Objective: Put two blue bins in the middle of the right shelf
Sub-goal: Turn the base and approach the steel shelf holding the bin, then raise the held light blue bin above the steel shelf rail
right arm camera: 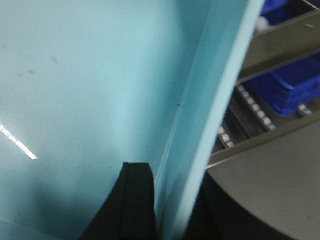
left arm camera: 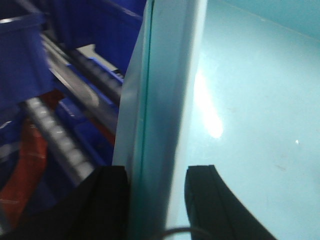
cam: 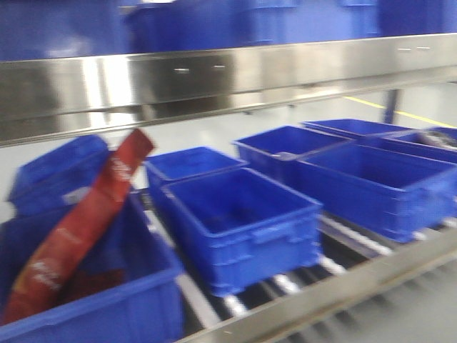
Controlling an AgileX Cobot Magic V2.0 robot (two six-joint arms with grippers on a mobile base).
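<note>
A pale light-blue bin fills both wrist views; the front view shows none. In the left wrist view its smooth inner floor [left arm camera: 250,100] lies to the right and its thick wall runs up the middle. My left gripper [left arm camera: 156,172] is shut on that wall, with one black finger [left arm camera: 107,200] outside and the other [left arm camera: 210,205] inside. A thin teal seam runs along the rim; whether a second bin nests there I cannot tell. My right gripper [right arm camera: 175,182] is shut on the opposite wall of the bin [right arm camera: 75,75], its inner finger [right arm camera: 132,200] pressed against it.
Ahead, a steel shelf beam [cam: 228,78] crosses the view, with dark blue crates above it. Several dark blue crates [cam: 243,221] sit on a roller shelf [cam: 285,282] below. The left crate holds a red snack bag [cam: 78,221]. Shelf rollers [left arm camera: 55,135] lie beside the bin.
</note>
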